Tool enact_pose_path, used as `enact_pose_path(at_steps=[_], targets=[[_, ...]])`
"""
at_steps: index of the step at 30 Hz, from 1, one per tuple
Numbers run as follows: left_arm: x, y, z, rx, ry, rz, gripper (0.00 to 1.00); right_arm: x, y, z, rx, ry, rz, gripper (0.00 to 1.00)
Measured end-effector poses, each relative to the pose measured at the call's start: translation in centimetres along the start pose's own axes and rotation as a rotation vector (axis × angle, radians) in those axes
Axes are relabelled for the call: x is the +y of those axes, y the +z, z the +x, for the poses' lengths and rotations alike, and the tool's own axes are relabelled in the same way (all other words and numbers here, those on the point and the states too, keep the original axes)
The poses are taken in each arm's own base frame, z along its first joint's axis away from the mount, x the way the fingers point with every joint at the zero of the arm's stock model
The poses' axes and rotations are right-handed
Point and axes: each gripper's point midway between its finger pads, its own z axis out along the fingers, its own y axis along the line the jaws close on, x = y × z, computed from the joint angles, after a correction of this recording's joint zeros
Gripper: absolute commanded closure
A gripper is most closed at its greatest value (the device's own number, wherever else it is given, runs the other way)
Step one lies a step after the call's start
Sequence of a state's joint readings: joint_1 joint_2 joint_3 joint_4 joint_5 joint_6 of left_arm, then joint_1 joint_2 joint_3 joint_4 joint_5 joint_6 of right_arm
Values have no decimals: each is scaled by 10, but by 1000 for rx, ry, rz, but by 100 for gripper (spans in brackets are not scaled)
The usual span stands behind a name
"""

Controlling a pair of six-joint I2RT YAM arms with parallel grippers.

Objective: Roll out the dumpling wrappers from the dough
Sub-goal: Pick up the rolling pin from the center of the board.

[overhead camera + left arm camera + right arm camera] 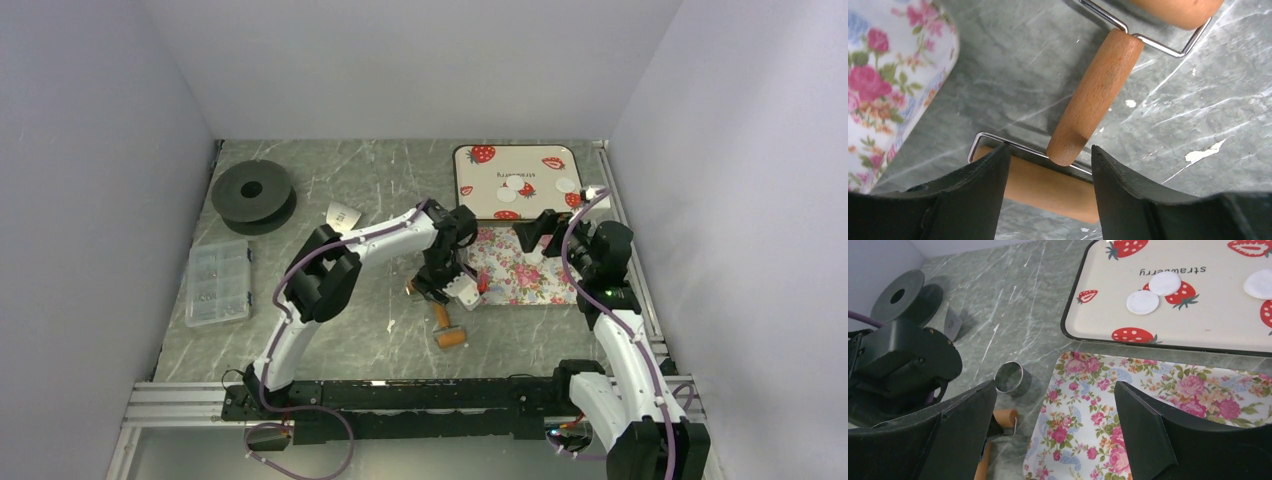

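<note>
- Wooden roller (1095, 95) lies on grey marble-look table (1013, 65), beside floral mat (1088, 425).
- L gripper (1048, 152): jaws apart, straddling roller handle tip w/ gap each side, not clamped.
- R gripper (1055, 387): jaws wide, nothing between, above mat.
- Dumpling wrappers (1143, 302): white discs on strawberry tray (1066, 322) beyond mat, two touching.
- Metal ring cutter (1012, 378) on table nr mat edge.

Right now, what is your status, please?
Left hand open astride rolling pin. Right hand open over flowered mat. Wrappers on strawberry tray. Metal ring beside mat.
</note>
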State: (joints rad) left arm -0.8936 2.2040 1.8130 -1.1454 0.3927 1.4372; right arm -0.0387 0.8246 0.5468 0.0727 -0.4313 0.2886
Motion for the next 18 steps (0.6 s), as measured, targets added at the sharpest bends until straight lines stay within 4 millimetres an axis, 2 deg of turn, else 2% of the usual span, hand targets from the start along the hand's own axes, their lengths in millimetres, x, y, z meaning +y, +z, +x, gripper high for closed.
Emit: enact_pose_path(at_steps=[6, 15, 18], targets=[[-8, 10, -11, 50, 95, 17, 41, 3, 2, 5, 15, 8, -25, 8], [-15, 9, -19, 42, 105, 22, 40, 3, 5, 11, 40, 23, -40, 8], [-23, 11, -33, 46, 120, 52, 40, 3, 5, 11, 40, 23, -39, 8]])
